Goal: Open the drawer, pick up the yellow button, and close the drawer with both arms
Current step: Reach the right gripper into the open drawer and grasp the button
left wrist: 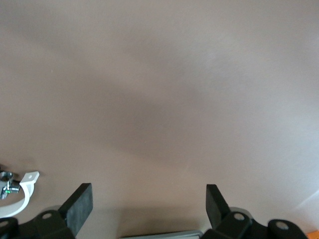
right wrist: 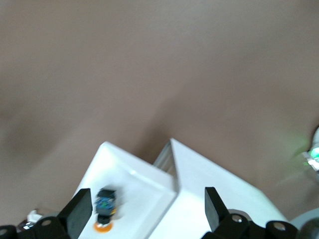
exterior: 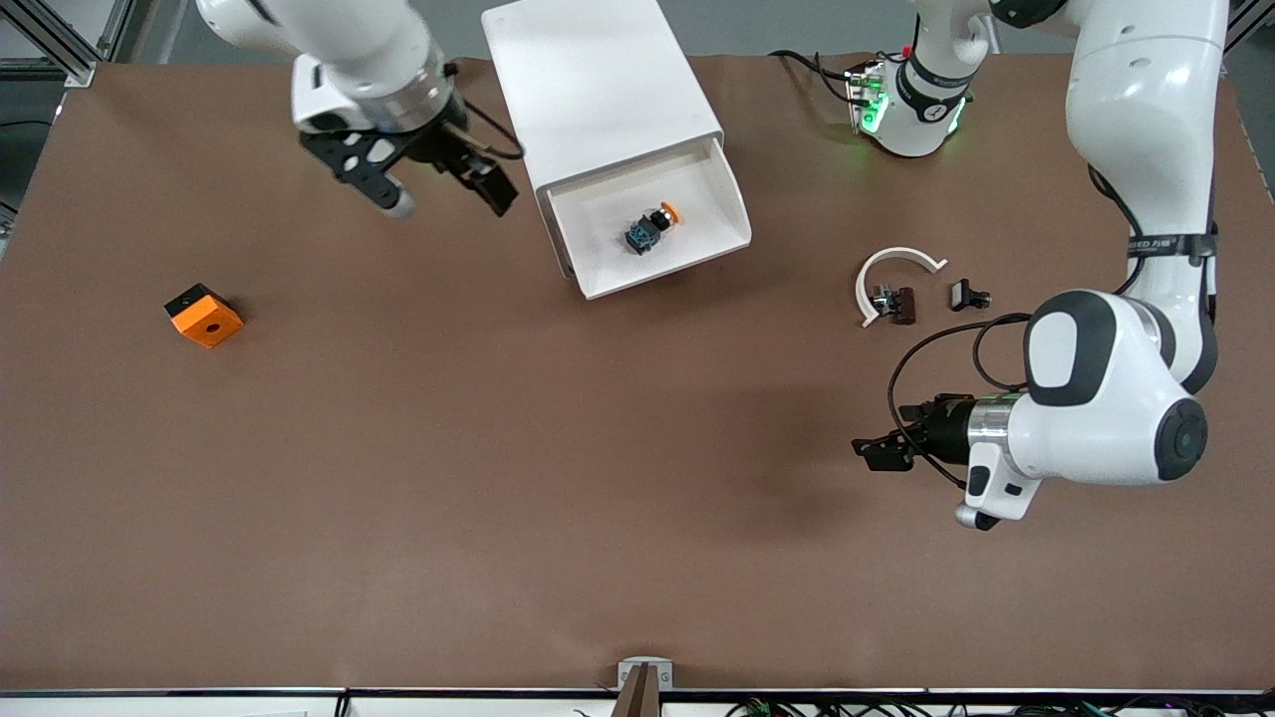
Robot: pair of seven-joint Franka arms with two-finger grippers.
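Observation:
The white cabinet point(exterior: 598, 85) stands at the table's robot side with its drawer point(exterior: 732, 204) pulled open. The button point(exterior: 649, 228), orange cap, black body, bluish base, lies on its side in the drawer; it also shows in the right wrist view point(right wrist: 104, 207). My right gripper point(exterior: 443, 194) is open and empty, up in the air beside the cabinet at the right arm's end. My left gripper point(exterior: 882, 450) is open and empty, well above bare table; its fingers point(left wrist: 79, 206) show nothing between them.
An orange cube point(exterior: 203, 315) with a black side lies toward the right arm's end. A white arc point(exterior: 892, 274) with small dark clips point(exterior: 899, 303) lies between the drawer and the left arm; the arc also shows in the left wrist view point(left wrist: 22, 196).

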